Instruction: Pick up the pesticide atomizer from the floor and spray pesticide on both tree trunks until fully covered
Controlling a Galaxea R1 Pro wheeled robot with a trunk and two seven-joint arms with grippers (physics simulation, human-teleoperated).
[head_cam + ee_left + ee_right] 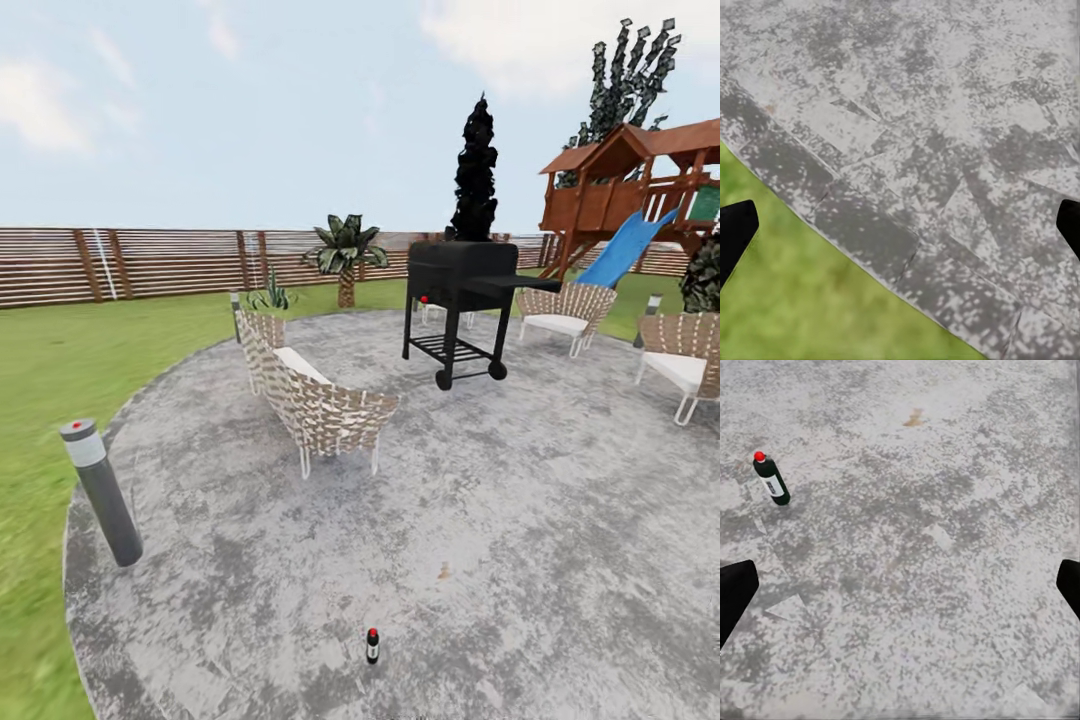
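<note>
Approaching the atomizer on the paving
The pesticide atomizer [771, 478] stands upright on the floor [520, 560]; both grippers' fingers wide, empty. The right gripper [900, 585] should centre over it before descending.

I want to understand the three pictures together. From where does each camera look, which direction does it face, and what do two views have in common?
Head view: high on the robot, facing forward and down over the floor toward the grill; no arm visible.
Left wrist view: looks down at the paving edge and grass, left gripper fingertips at the picture's sides.
Right wrist view: looks down at paving, right gripper fingertips at the sides.
Shared: the pesticide atomizer stands upright in head and right wrist views.
</note>
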